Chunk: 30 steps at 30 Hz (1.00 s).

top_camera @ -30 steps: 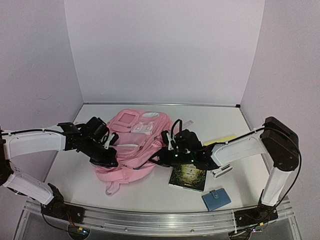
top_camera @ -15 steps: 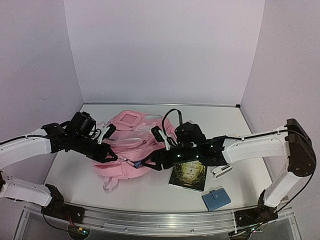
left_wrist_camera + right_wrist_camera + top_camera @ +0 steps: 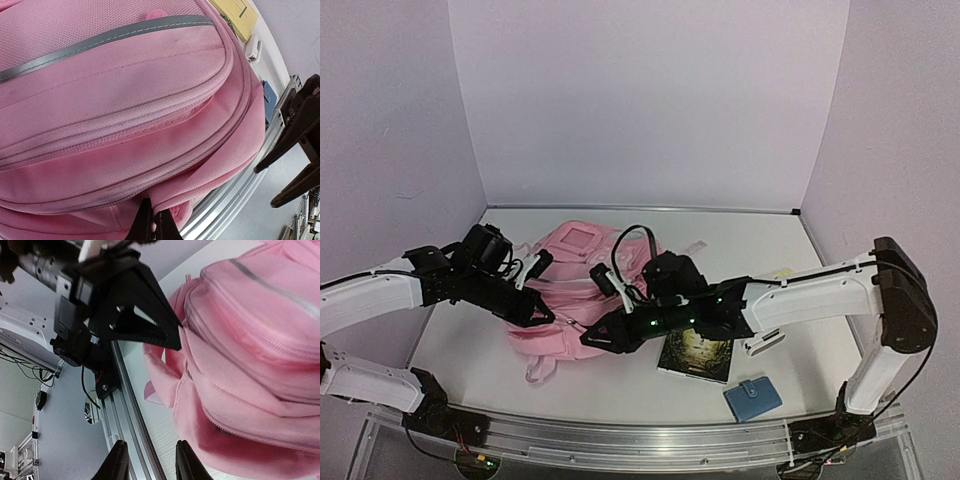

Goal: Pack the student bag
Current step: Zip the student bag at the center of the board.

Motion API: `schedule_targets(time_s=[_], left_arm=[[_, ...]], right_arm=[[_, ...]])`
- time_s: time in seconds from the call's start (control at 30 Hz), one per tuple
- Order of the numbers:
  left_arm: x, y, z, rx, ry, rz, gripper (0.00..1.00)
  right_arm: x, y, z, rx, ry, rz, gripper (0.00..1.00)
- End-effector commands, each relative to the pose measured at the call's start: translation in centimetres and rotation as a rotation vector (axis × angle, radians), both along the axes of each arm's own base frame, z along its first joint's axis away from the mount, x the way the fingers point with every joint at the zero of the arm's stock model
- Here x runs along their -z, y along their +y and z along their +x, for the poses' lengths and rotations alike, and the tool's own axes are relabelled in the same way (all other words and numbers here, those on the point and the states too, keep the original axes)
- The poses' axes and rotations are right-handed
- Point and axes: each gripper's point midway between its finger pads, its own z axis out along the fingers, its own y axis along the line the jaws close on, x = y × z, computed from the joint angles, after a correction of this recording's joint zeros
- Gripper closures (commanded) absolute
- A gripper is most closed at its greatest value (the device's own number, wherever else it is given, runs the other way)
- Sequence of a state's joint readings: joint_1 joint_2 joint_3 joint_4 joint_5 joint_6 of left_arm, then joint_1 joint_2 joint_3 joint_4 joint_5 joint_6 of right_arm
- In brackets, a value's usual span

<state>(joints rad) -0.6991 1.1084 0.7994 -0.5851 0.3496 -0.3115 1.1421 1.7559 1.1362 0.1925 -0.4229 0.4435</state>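
Left wrist view: left fingers (image 3: 149,227) pinch the bag (image 3: 125,100) at its edge; right fingers (image 3: 118,465) are wide and empty, the bag just ahead of them.

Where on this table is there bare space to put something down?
Bare table runs along the back wall behind the pink backpack, widest toward the far right corner. Another free strip lies in front, between backpack and rail, left of the dark book. The near right is crowded: book, blue wallet, right arm.
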Motion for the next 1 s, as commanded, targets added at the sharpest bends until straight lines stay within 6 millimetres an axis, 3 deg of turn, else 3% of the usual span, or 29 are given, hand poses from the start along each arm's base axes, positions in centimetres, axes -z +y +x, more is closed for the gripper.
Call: schedule_targets(time_s=[0.0,0.27,0.53,0.83,0.97], left_arm=[[-6.3,-2.2,1.4,0.027,-0.129,-0.167,1.0],[-6.1,-2.1,1.2,0.033,-0.119,-0.167,1.0],[-6.0,-2.3,1.2,0.037,-0.113,-0.17,1.0],[-5.7,-2.6,1.3,0.046,-0.107,-0.17,1.0],[-5.6,-2.6,1.3,0.048,-0.105,-0.167,1.0]], right_arm=[[0.4,0.9,1.8,0.078,-0.016,-0.005,0.7],[1.6,1.4,4.5,0.214,-0.017,-0.032,0.72],[1.2,2.9,4.3,0.164,-0.009,0.021,0.73],[2.7,4.4,4.0,0.111,-0.006,0.017,0.73],[2.7,4.9,3.8,0.091,0.0,0.031,0.87]])
